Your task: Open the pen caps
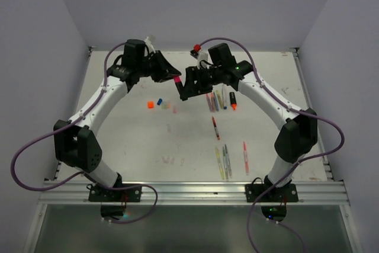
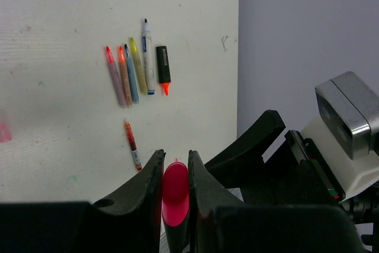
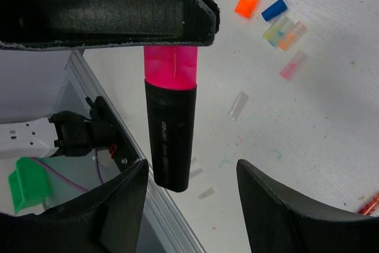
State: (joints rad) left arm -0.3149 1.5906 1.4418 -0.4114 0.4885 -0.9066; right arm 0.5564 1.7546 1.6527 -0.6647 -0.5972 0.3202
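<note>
Evidently a pull is being set up: a pink highlighter is held up between the two arms, its cap not yet off.

The left gripper (image 2: 176, 161) is clamped on the pink cap (image 3: 170, 66), so the black body (image 3: 172, 140) sticks out free toward the right gripper (image 3: 190, 173). That gripper's fingers stand wide apart on either side of the body without touching it, placed, I'd say, to close and tug. Above the table (image 1: 189, 122), nothing snags. Loose caps (image 3: 278, 28) lie grouped to the left and uncapped pens (image 2: 133, 72) to the right, likely sorted as finished.
</note>
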